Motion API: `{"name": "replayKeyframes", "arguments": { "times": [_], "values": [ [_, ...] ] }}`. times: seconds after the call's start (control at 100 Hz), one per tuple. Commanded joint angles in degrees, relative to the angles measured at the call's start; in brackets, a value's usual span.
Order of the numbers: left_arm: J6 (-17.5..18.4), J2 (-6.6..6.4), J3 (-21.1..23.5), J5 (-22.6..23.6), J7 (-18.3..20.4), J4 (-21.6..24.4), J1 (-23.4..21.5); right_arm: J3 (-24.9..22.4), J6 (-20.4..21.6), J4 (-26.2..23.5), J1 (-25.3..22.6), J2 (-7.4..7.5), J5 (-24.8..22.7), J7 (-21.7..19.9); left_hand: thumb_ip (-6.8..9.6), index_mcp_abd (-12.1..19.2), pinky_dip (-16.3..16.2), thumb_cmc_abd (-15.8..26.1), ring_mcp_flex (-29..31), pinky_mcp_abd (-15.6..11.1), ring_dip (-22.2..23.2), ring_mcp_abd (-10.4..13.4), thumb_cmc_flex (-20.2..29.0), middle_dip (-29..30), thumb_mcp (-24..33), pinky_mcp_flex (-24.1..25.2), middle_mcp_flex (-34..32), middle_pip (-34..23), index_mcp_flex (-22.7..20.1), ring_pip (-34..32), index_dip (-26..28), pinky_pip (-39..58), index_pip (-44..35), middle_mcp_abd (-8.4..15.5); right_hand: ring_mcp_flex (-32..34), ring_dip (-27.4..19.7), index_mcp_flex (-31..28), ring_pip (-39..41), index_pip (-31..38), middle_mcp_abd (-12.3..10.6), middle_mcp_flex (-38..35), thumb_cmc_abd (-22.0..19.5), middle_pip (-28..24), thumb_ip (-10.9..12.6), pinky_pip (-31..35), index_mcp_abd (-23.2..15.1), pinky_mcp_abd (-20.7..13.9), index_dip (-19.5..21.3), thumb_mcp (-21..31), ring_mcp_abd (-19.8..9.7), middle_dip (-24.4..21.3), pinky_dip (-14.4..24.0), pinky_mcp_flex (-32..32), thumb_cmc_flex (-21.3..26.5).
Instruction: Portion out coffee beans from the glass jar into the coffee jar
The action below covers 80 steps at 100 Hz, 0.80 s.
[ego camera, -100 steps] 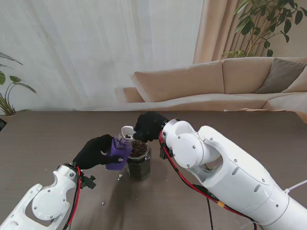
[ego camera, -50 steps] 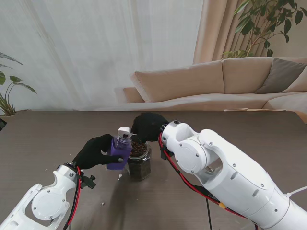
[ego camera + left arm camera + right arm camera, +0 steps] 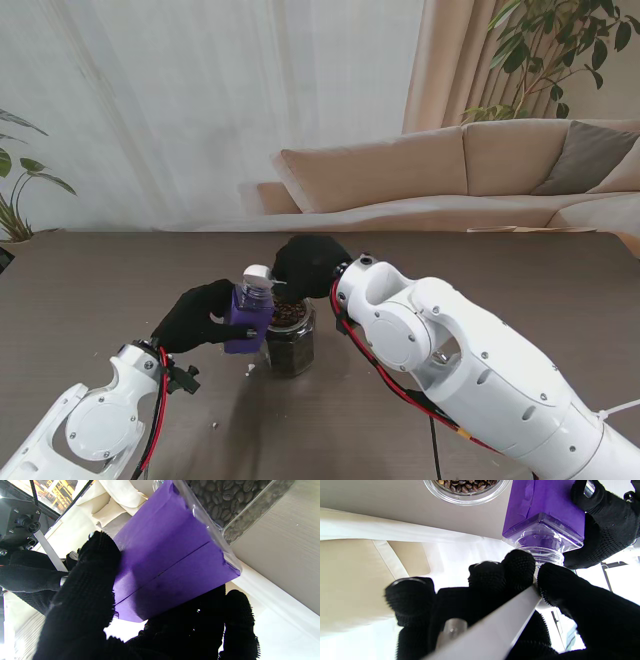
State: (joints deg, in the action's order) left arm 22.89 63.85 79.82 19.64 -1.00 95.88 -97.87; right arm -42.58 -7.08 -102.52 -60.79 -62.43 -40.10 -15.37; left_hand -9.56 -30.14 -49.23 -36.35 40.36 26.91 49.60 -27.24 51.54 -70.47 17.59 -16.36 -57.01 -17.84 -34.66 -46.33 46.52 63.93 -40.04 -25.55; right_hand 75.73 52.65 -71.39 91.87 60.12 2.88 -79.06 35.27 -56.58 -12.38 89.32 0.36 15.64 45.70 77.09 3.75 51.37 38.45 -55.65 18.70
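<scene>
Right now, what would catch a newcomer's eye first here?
Probably the purple bottle, held up in the left hand just left of the glass jar of coffee beans at the table's middle. Next, the right hand pinching a white scoop at the bottle's mouth.

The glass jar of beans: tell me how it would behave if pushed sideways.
The glass jar looks nearly full of beans, so probably heavy and slow to slide. It stands upright, seemingly on a flat base, so unlikely to roll. Being glass, a tip could break it.
</scene>
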Motion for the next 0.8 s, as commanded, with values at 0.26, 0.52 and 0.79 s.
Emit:
{"name": "replayKeyframes", "arguments": {
  "times": [0.26,0.52,0.79],
  "values": [
    [-0.4,0.26,0.4,0.3,0.5,1.2,-0.8,-1.8,-5.5,0.3,-1.4,-0.77,7.2,-0.4,3.67,2.2,-1.6,7.1,1.0,-3.4,0.8,-1.9,11.2,-1.6,19.9,1.9,-4.6,-3.9,-5.3,0.4,3.7,2.5,-22.3,4.0,-0.2,0.2,-2.3,1.4,0.3,4.3,-3.6,-0.7,-0.4,1.3,2.4,4.9,0.1,0.8,2.0,-8.6,0.8,0.1,-8.0,-0.1],
    [-0.6,0.23,0.7,0.5,0.5,1.7,-1.2,-5.2,-7.6,0.5,-3.3,-0.93,9.6,0.5,3.67,2.3,-1.6,7.2,0.9,-3.4,0.8,-1.9,11.2,-1.6,19.9,1.9,-4.7,-4.0,-5.3,0.5,3.7,2.5,-22.4,4.1,-0.2,0.2,-2.3,1.5,0.4,4.7,-3.6,-0.5,-0.3,1.2,2.4,5.3,0.8,0.7,2.0,-8.1,0.7,0.2,-8.0,0.2],
    [0.0,0.26,1.0,0.5,0.4,1.8,-1.1,-10.3,-6.8,0.7,-6.4,-0.29,8.4,0.4,3.67,2.3,-1.6,7.1,1.0,-3.4,0.8,-1.9,11.1,-1.6,19.9,1.9,-4.7,-4.0,-5.3,0.4,3.7,2.5,-22.4,4.1,-0.3,0.1,-2.3,1.5,0.4,5.0,-3.6,-0.5,-0.3,1.2,2.2,5.7,1.3,0.6,2.0,-7.5,0.7,0.2,-8.0,0.4]
  ]
}}
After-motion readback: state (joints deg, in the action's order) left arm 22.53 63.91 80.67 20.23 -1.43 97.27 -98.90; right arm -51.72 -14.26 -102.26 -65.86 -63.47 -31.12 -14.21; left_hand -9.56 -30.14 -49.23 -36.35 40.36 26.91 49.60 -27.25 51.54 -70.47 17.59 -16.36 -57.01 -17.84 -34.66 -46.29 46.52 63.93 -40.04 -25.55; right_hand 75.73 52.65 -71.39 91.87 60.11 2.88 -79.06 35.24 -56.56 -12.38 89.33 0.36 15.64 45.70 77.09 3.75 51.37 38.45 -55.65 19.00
